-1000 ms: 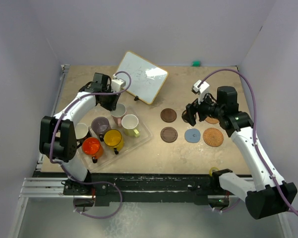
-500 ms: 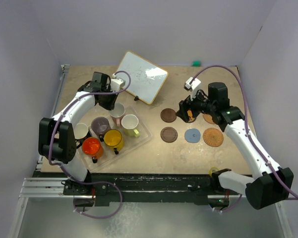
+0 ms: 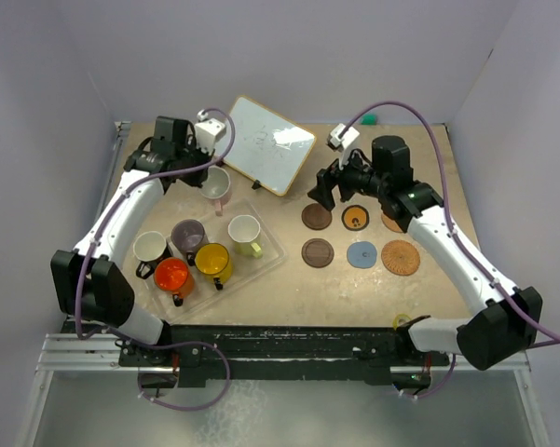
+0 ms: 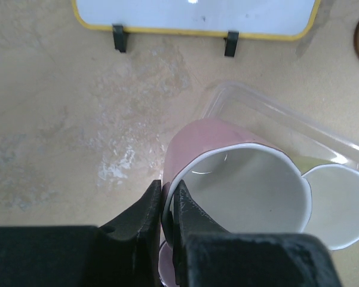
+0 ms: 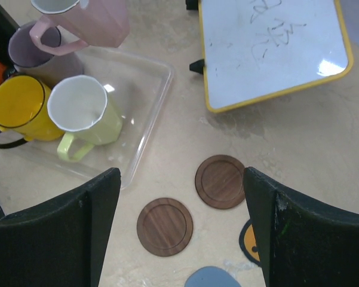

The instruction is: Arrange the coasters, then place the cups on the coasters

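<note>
The left gripper [image 4: 167,200] is clenched on the rim of the white-pink cup [image 4: 239,191]. A second ago it sat low at the far corner of the clear tray [image 3: 272,244], and now it holds the cup raised above the tray's far edge, near the whiteboard [image 3: 264,144]. The right gripper [image 3: 334,193] – jaws spread, nothing in them – has swung left and farther back, uncovering the orange-centred coaster [image 3: 355,218] beside a dark brown coaster [image 3: 316,216].
</note>
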